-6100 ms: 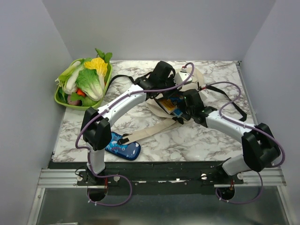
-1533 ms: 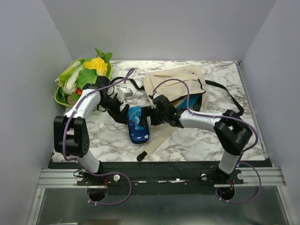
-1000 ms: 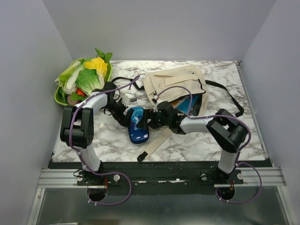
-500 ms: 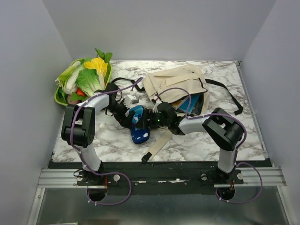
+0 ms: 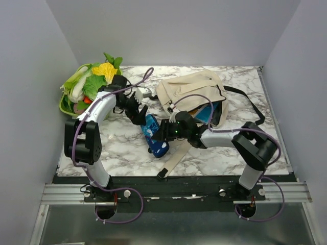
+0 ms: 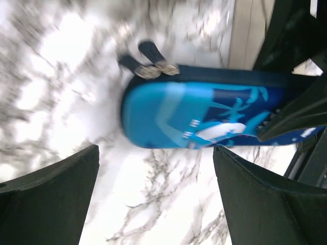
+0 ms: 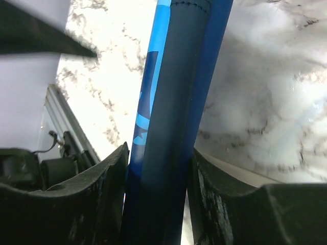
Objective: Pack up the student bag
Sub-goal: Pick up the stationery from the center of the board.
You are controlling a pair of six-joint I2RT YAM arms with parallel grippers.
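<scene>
The student bag [image 5: 190, 89], beige cloth with black trim, lies open at the back middle of the marble table, something blue showing in its mouth [image 5: 208, 113]. In front of it the dark-blue patterned pencil case [image 5: 155, 137] is held tilted just above the table. My right gripper [image 5: 163, 132] is shut on it from the right. In the right wrist view both fingers press the case [image 7: 168, 102] at the right gripper [image 7: 159, 153]. My left gripper [image 5: 136, 112] stands open just behind and to the left. Its view shows the case [image 6: 199, 115] beyond the left gripper [image 6: 156, 152], untouched.
A green tray [image 5: 64, 108] heaped with leafy vegetables sits at the back left, close to the left arm. A long beige strap [image 5: 175, 153] with a black tip runs from the bag toward the table's front edge. A black strap [image 5: 250, 104] loops out on the bag's right.
My right gripper has closed on the pencil case and held it tilted above the table, shifting it slightly toward the front right. The left gripper, now open, has drawn back from the case toward the tray.
</scene>
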